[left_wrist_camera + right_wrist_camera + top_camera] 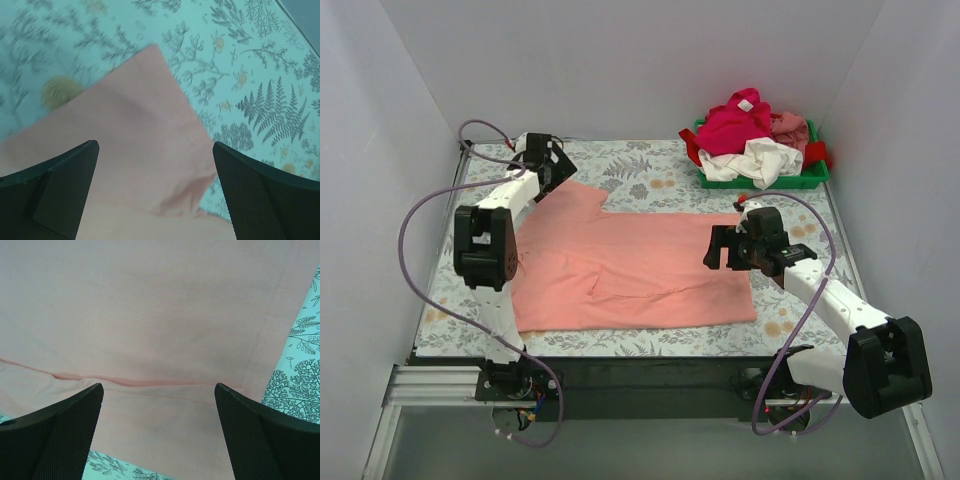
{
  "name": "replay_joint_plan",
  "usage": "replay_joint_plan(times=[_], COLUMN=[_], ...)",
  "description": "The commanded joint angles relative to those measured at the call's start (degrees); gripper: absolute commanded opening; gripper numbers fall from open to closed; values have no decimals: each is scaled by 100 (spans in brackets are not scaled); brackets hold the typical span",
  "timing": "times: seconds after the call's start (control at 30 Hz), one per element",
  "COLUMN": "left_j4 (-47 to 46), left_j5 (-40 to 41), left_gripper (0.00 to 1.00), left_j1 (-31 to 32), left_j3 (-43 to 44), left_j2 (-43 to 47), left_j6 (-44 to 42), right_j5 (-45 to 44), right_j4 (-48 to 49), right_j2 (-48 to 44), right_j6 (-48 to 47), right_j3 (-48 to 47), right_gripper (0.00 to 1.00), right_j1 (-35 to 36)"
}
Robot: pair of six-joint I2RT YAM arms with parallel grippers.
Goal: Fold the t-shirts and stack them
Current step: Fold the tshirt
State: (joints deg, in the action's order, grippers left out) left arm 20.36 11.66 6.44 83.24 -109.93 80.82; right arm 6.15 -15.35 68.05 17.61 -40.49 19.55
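Observation:
The salmon-pink t-shirt lies spread flat on the floral table cover, with a fold line across its near part. My left gripper is open and empty, hovering over the shirt's far left sleeve corner. My right gripper is open and empty above the shirt's right edge, where a folded layer and hem show. Magenta, white, red and dusty pink shirts lie heaped in the green tray.
The green plastic tray stands at the back right corner. White walls enclose the table on three sides. The floral cover shows around the shirt. Purple cables loop beside both arms.

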Motion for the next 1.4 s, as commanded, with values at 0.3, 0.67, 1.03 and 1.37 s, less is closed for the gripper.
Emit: replay_joint_plan(times=[0.3,0.67,1.03,1.37], left_j4=[1330,1427,1761,1665], left_j5=[48,-14,618,407], left_gripper=[93,61,29,0], left_j1=[-37,15,130,156], left_j3=[4498,4095,3709,3480], left_j2=[-3297,-3404,-3421,-3298], left_j6=[-2341,-2869,-2905,-3037], right_j5=[-88,-246,-325,-895], right_j4=[24,-47,-82,-73], right_j2=[-345,-477,-530,32], right_j6=[-117,-108,-82,181], right_j3=[243,270,235,-283], right_gripper=[98,98,98,98], right_j1=[-92,-101,-101,-179])
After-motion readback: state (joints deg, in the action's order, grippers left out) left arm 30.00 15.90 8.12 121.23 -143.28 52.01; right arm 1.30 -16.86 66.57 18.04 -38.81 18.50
